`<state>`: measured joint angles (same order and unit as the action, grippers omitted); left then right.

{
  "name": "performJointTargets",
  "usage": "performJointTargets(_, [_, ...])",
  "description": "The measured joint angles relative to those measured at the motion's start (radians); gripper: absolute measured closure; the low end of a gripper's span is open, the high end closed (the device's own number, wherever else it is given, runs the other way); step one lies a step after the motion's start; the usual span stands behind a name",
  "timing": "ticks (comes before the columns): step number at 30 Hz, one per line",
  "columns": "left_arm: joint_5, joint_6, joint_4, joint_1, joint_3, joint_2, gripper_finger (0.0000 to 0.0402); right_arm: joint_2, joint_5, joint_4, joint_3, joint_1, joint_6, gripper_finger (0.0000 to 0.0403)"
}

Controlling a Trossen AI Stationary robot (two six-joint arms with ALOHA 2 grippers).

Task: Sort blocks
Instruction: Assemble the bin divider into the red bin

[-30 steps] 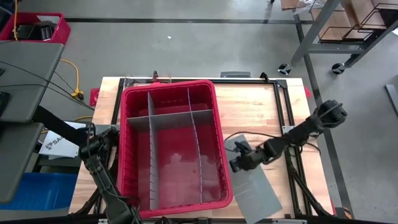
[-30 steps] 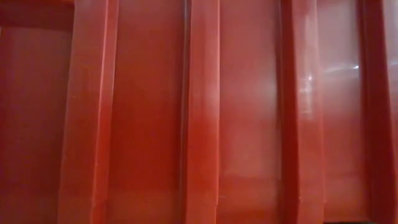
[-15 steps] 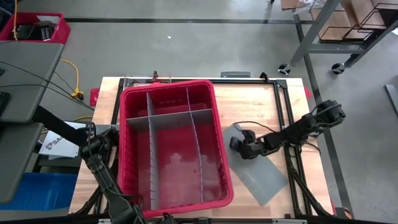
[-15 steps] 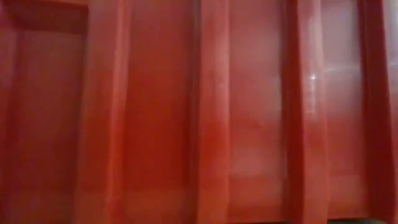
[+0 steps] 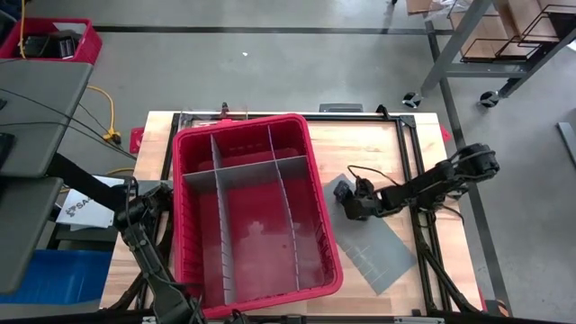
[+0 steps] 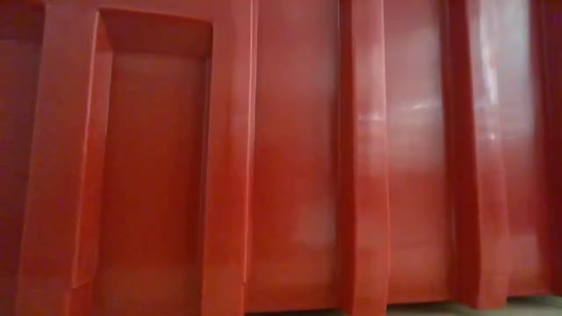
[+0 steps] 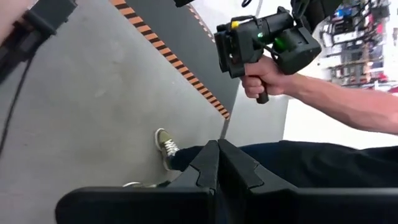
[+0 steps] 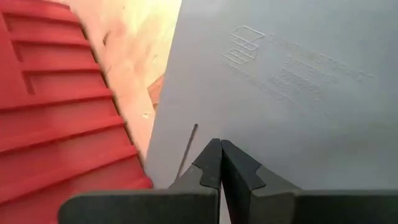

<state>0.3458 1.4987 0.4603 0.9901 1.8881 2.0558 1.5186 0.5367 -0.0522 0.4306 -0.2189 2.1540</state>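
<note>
No blocks show in any view. A large red bin [image 5: 180, 216] with grey dividers stands mid-table, and its wall fills the low view [image 6: 290, 158]. A flat grey slotted divider sheet [image 5: 382, 243] lies on the wood to the right of the bin. My right gripper [image 5: 346, 207] is shut over the sheet's far end, close to the bin's right wall [image 8: 56, 124]. My left arm [image 5: 144, 234] stands at the table's left near corner. Its gripper [image 7: 217, 149] is shut on nothing and points off the table toward the floor. My right gripper [image 8: 221, 146] sets its shut fingertips on the flat top of the grey sheet [image 8: 205, 124], near the sheet's far end, on the side toward the bin. The fingers slant down from the table's right. The sheet lies flat on the wood.
Black frame rails [image 5: 409, 171] run along the table's right side. Bare wood [image 5: 360, 148] lies beyond the sheet's far end. A person stands past the table's near side, one hand holding a black hand-held device [image 7: 267, 43], a shoe [image 7: 165, 146] on the floor.
My right gripper has gone toward the table's far edge and rolled about its own axis. The grey sheet has slid that way with it and turned. The red bin's near end has swung a little toward the table's right.
</note>
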Motion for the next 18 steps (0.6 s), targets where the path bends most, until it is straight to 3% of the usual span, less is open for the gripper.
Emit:
performJointTargets(7, [0.022, 0.011, -0.01, 0.021, 0.0, 0.0, 0.0401, -0.132, -0.273, -0.082, -0.002, 0.003, -0.581, 0.0403])
performJointTargets(9, [0.023, 0.011, -0.01, 0.02, 0.0, 0.0, 0.0401, -0.198, -0.334, 0.048, 0.0, -0.037, -0.629, 0.0403])
performJointTargets(14, [0.044, -0.008, 0.001, 0.017, 0.001, 0.0, 0.0401, -0.389, -0.342, 0.56, -0.002, -0.126, -0.558, 0.0403])
performJointTargets(18, [0.06, -0.037, 0.001, 0.007, 0.001, 0.0, 0.0401, -0.499, -0.437, 0.841, -0.002, -0.17, -0.577, 0.0403])
